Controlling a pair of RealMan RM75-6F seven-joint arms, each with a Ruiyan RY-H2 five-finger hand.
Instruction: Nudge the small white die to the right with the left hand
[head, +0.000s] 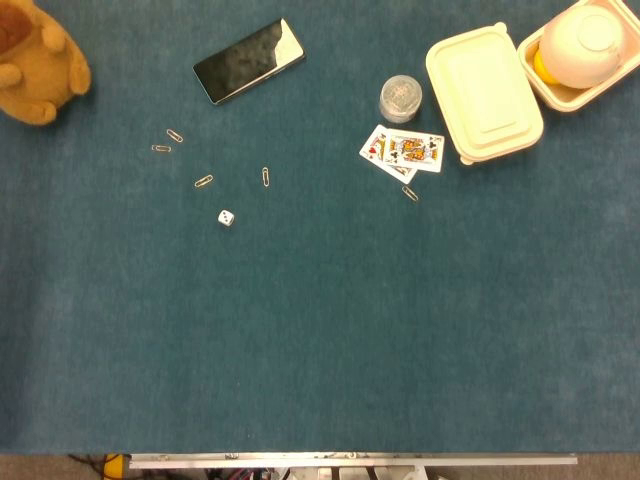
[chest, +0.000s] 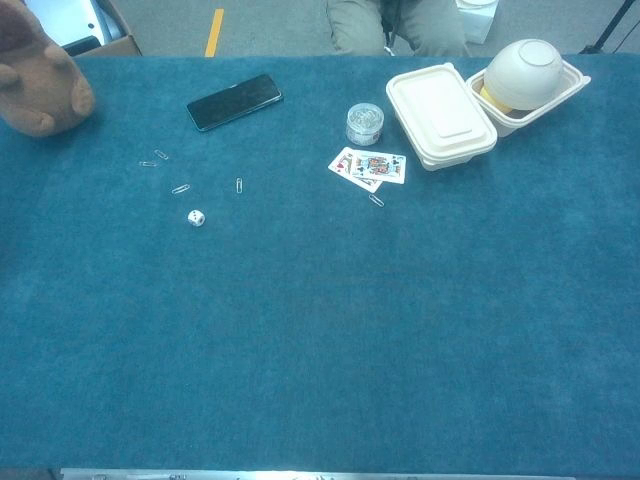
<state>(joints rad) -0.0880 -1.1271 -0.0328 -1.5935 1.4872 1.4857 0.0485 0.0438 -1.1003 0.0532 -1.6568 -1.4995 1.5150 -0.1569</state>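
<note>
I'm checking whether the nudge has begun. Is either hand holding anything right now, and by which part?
Nothing is seen held: neither hand is in either view. The small white die lies untouched on the blue table.

Plush toy (head: 38, 62) cut off, perhaps a bear

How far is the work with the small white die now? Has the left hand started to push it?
Nothing looks done yet. The small white die lies on the blue table, just below a few paper clips, with open cloth to its right. Nothing is in hand: neither hand shows in the head or chest view. The whole job is left: bring the left hand in and nudge the die rightward.
</note>
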